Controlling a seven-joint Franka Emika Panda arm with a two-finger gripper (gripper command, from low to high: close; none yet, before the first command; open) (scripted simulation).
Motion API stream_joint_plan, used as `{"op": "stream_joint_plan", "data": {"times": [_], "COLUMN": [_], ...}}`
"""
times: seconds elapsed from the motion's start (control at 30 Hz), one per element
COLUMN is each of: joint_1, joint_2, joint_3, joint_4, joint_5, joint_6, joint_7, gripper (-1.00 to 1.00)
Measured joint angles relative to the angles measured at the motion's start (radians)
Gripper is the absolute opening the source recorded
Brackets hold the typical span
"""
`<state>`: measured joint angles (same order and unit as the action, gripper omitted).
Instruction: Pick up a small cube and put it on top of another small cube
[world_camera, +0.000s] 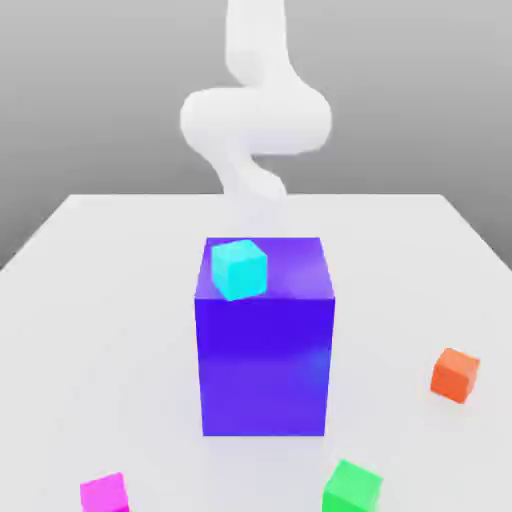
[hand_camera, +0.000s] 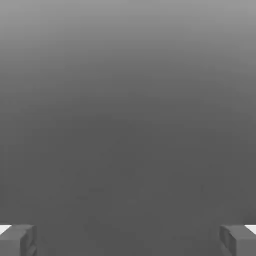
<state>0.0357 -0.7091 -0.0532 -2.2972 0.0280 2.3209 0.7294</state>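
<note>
- I judge this the approach: my pincer (hand_camera: 128, 241) stands wide open, holding nothing.
- Next I'd go for the magenta cube (world_camera: 104, 494), on the bench (world_camera: 130, 330) near the exterior view's left corner, nearest the camera.
- My arm (world_camera: 256, 120) is raised, bent, behind the blue block (world_camera: 264, 365).
</note>
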Motion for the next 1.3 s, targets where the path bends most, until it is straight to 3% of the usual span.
{"op": "stream_joint_plan", "data": {"times": [0.3, 0.53, 0.8, 1.03, 1.17, 1.2, 1.3], "joint_1": [0.102, 0.124, 0.072, 0.031, -0.022, -0.036, -0.037], "joint_2": [0.331, 0.588, 0.864, 1.072, 1.214, 1.245, 1.245], "joint_3": [-0.176, -0.258, -0.271, -0.296, -0.24, -0.222, -0.222], "joint_4": [0.01, 0.019, 0.025, 0.022, 0.051, 0.058, 0.058], "joint_5": [0.133, 0.252, 0.32, 0.264, 0.316, 0.331, 0.331], "joint_6": [0.075, 0.13, 0.205, 0.294, 0.393, 0.415, 0.415], "joint_7": [-0.28, -0.506, -0.717, -0.823, -0.882, -0.894, -0.894], "gripper": [0.0, 0.0, 0.0, 0.0, 0.0, -1.0, -1.0]}}
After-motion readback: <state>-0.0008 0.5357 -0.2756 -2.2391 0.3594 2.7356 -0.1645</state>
